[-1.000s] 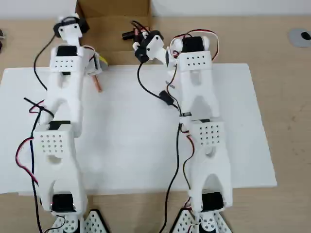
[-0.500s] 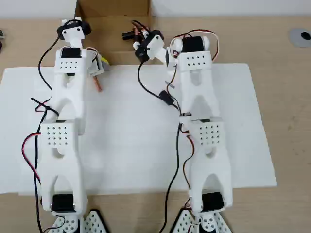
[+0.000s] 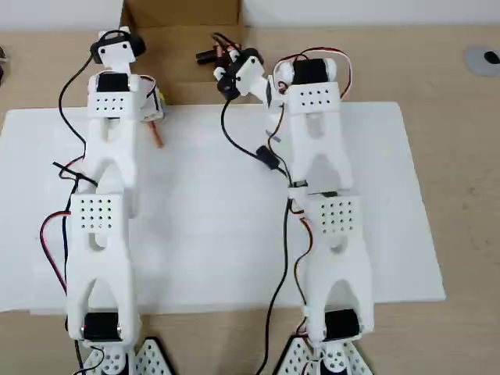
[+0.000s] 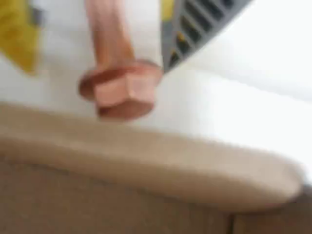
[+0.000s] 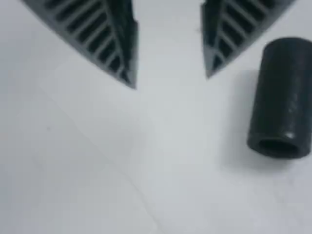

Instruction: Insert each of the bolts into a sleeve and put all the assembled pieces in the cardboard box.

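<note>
A copper bolt (image 4: 122,90) with a hex head hangs head-down in my left gripper (image 4: 97,58), which is shut on its shank between a yellow finger and a grey ribbed one. In the high view the bolt (image 3: 158,137) sits at the white sheet's far edge, just before the cardboard box (image 3: 183,66). The box's beige edge (image 4: 146,161) lies right under the bolt head. My right gripper (image 5: 170,75) is open above the white sheet. A black sleeve (image 5: 282,97) lies on its side beside one finger, outside the gap.
A white sheet (image 3: 211,219) covers the middle of the wooden table. Dark and copper-coloured pieces (image 3: 211,55) lie inside the box next to the right arm's wrist (image 3: 246,74). A grey disc (image 3: 484,58) sits at the far right edge.
The left arm's lower links have swung a little to the right and its wrist has shifted slightly. The bolt stays at the same spot. The right arm has not moved.
</note>
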{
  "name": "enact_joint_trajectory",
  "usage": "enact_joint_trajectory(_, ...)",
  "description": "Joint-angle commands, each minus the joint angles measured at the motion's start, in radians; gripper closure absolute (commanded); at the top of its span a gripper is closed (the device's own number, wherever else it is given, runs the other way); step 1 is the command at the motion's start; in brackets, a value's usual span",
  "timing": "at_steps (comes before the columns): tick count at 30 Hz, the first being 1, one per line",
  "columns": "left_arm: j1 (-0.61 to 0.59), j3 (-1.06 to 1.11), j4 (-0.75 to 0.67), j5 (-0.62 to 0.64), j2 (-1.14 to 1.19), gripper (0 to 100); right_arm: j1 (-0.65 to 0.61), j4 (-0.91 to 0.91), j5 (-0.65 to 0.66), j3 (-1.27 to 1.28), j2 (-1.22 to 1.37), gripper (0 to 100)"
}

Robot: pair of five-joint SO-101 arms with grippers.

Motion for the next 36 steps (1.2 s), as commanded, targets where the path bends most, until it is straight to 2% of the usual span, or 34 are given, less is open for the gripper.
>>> enact_joint_trajectory(1, -0.015, -0.058, 0.017, 0.035, -0.015, 93, 0.010, 0.015, -0.011, -0.013, -0.077, 89.3)
enact_joint_trajectory(17, -0.017, -0.060, 0.046, 0.040, -0.019, 97, -0.018, 0.015, -0.012, -0.013, -0.077, 89.4)
enact_joint_trajectory(20, -0.028, -0.066, 0.043, 0.087, -0.024, 99, -0.018, 0.015, -0.028, -0.013, -0.079, 89.4)
enact_joint_trajectory(26, -0.087, -0.213, 0.091, 0.189, -0.015, 99, -0.016, 0.015, -0.054, -0.013, -0.079, 89.4)
enact_joint_trajectory(32, -0.074, -0.301, 0.144, 0.203, -0.015, 99, -0.015, 0.017, -0.107, -0.005, -0.130, 89.4)
enact_joint_trajectory(36, -0.044, -0.310, 0.184, 0.195, -0.013, 99, -0.015, 0.017, -0.118, 0.108, -0.202, 89.5)
